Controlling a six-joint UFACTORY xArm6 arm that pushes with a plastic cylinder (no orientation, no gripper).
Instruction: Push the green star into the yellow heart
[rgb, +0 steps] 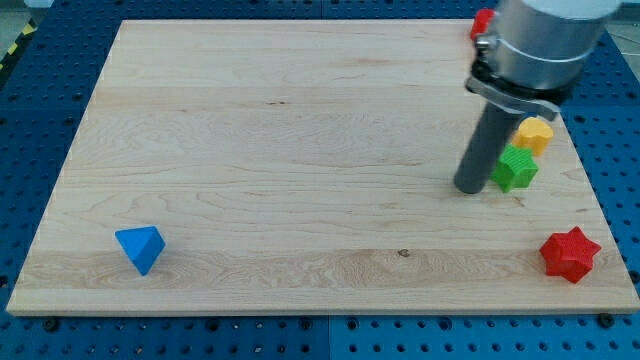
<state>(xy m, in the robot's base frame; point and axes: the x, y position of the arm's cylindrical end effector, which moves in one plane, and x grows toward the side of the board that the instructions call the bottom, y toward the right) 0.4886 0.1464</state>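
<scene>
Camera view: the arm's wide grey body fills the view's top right corner and hides most of the row of blocks along that edge of the desk (250, 120). Only a sliver of a red block (482, 22) shows at the body's left, and its shape cannot be made out. The yellow heart (535, 134) is partly cut off by the arm's collar. There are no fingers on this arm, only the dark rod, so nothing is open or closed. My tip (470, 188) rests on the wood just left of the green star (516, 168), touching it or very nearly so. The green star sits directly below the yellow heart, and the two appear to touch or nearly so. Both lie close to the desk's right edge. A red star (570, 253) sits near the bottom right corner, and a blue pyramid (140, 247) lies near the bottom left, well apart from the rest. The desk's middle and left are bare wood.
</scene>
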